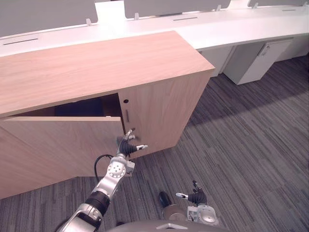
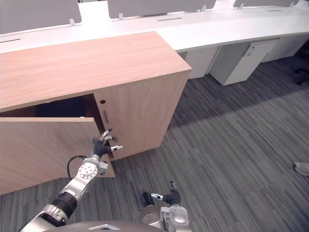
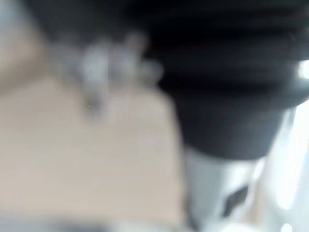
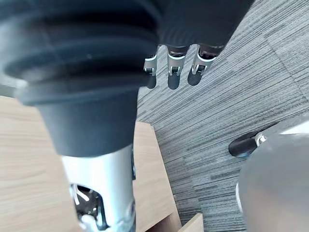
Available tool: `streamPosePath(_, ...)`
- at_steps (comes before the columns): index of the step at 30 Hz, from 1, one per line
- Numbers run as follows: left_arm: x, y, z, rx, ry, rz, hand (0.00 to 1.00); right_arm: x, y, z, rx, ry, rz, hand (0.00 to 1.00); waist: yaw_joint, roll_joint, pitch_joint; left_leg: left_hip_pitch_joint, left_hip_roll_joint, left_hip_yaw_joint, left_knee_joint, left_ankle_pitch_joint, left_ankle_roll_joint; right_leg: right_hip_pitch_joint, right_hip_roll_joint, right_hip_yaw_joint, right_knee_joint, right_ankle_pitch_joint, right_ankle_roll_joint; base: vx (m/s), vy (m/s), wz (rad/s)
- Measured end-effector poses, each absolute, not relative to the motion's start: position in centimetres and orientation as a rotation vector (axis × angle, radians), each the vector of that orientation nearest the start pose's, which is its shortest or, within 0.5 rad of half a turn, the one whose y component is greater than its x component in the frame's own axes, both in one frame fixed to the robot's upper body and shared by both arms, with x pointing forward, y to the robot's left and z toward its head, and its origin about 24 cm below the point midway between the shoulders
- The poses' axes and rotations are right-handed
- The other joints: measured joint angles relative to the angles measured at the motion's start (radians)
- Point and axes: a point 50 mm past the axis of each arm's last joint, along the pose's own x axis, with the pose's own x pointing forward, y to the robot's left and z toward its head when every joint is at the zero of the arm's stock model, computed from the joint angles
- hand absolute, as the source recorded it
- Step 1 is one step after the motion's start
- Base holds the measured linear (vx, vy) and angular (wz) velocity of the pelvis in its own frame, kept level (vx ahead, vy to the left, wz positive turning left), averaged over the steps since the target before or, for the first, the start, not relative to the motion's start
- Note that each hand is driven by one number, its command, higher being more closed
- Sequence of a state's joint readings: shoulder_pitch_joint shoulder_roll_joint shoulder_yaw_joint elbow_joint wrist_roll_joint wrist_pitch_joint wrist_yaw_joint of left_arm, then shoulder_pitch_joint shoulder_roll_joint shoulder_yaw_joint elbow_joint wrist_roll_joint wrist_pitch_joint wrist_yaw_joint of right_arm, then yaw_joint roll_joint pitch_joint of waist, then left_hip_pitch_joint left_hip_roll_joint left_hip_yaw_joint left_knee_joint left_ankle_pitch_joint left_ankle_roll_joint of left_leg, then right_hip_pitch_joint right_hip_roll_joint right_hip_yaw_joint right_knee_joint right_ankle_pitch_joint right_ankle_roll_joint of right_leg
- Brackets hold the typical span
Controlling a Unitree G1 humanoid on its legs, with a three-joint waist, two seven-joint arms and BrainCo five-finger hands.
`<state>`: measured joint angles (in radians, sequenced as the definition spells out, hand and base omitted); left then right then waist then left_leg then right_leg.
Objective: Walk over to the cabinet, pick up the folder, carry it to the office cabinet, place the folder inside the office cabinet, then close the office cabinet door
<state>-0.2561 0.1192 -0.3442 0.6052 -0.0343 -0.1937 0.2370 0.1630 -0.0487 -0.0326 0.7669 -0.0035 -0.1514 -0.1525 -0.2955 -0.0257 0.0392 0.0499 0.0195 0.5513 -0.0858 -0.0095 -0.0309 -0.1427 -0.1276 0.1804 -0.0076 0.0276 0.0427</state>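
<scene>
Office cabinet [image 1: 96, 63], pale wood grain, is lying long side across the view | its door [image 1: 63, 145] is hanging open toward the robot | interior is showing dark, folder's place cannot be told | left hand [image 1: 127, 145] is touching the door's free edge, fingers spread straight | right hand [image 1: 197, 197] is hanging low over ribbed grey carpet [image 1: 251, 145], fingers relaxed, empty

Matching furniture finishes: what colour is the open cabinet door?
The door is light brown wood grain, clearest in the left eye view.
</scene>
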Motion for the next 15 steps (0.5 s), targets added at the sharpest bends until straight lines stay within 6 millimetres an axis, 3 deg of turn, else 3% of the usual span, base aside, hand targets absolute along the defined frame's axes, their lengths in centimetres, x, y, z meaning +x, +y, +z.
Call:
streamPosePath(1, 28.2, 10.9, -1.5, 0.225, 0.143, -0.109, 0.0, 12.6, -18.7, -13.2, -0.093, 0.785, -0.233, 0.0, -0.001, 0.0, 0.0, 0.001, 0.0, 0.0, 0.0, -0.003, -0.003, 0.001, 0.0, 0.0, 0.001, 0.029, 0.001, 0.18, -0.042, -0.06)
streamPosePath(2, 28.8, 11.0, -0.8, 0.222, 0.121, -0.092, 0.0, 11.9, -19.2, -13.4, -0.105, 0.807, -0.242, 0.0, -0.001, 0.009, 0.004, 0.003, 0.004, 0.002, 0.001, -0.002, -0.003, 0.003, 0.005, -0.002, -0.007, 0.046, 0.033, 0.19, -0.05, -0.14)
streamPosePath(3, 29.4, 11.4, -0.2, 0.216, 0.101, -0.063, 0.0, 11.5, -19.6, -13.6, -0.114, 0.825, -0.248, 0.0, -0.008, 0.018, 0.008, 0.003, 0.015, 0.005, 0.002, -0.004, -0.005, 0.004, 0.015, -0.007, -0.016, 0.055, 0.042, 0.19, -0.057, -0.2)
streamPosePath(8, 30.6, 11.9, 1.2, 0.207, 0.054, -0.017, 0.0, 10.6, -20.5, -13.8, -0.149, 0.857, -0.245, 0.0, -0.017, 0.047, 0.018, 0.046, 0.079, -0.012, 0.006, -0.024, -0.035, 0.057, 0.068, -0.061, -0.03, 0.069, 0.023, 0.15, -0.083, -0.07)
streamPosePath(15, 30.4, 11.2, 1.1, 0.164, 0.059, -0.079, 0.0, 10.6, -20.9, -13.8, -0.169, 0.856, -0.238, 0.0, -0.011, 0.061, 0.019, 0.057, 0.076, -0.057, 0.007, -0.025, -0.037, 0.076, 0.059, -0.111, -0.034, 0.068, 0.021, 0.0, -0.021, 0.1)
